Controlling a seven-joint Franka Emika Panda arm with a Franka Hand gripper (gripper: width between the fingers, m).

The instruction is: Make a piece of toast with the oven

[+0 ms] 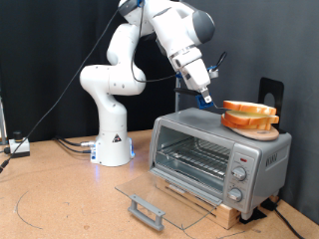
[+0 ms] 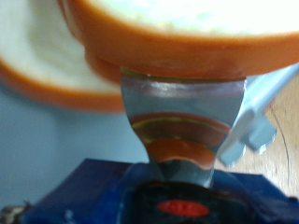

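Jaws: apart; the wrist view shows one metal finger [image 2: 182, 121] pressed against orange crust. Exterior view, left to right: glass door [image 1: 159, 194] lying open flat, oven [image 1: 214, 154] with rack exposed, gripper [image 1: 206, 100] above its roof, piece of toast [image 1: 247, 107] topping the stack [image 1: 249, 121] there.

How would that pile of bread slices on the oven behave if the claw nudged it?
The pile of bread slices probably slides or topples: the slices sit loosely stacked and slightly offset on a round wooden board on the oven's top. They look thin, likely light, so the claw beside them needs little force.
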